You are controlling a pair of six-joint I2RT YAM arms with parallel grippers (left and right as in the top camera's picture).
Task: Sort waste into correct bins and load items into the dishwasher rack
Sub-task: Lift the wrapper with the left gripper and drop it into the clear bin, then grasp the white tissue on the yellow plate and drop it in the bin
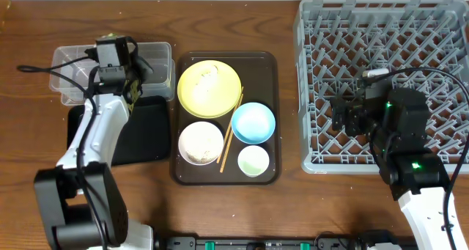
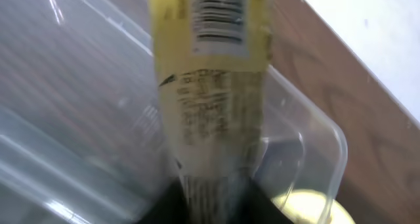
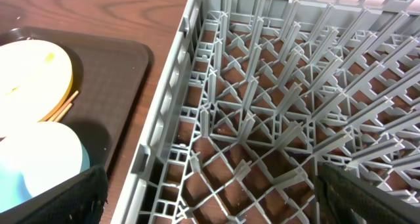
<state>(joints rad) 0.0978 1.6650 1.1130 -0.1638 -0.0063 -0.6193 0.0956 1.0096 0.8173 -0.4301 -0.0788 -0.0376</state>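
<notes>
My left gripper is opening around the green-yellow wrapper over the clear tub. The black tray lies just in front of the tub. The yellow plate with white rice grains, the light blue bowl, the white bowl with a crumpled white lump in it, the pale green cup and the chopsticks sit on the brown serving tray. My right gripper is open and empty over the grey rack.
The brown serving tray lies between the bins and the rack. The right wrist view shows the plate, the blue bowl and the chopstick tips left of the rack wall. A cable runs across the rack's right side.
</notes>
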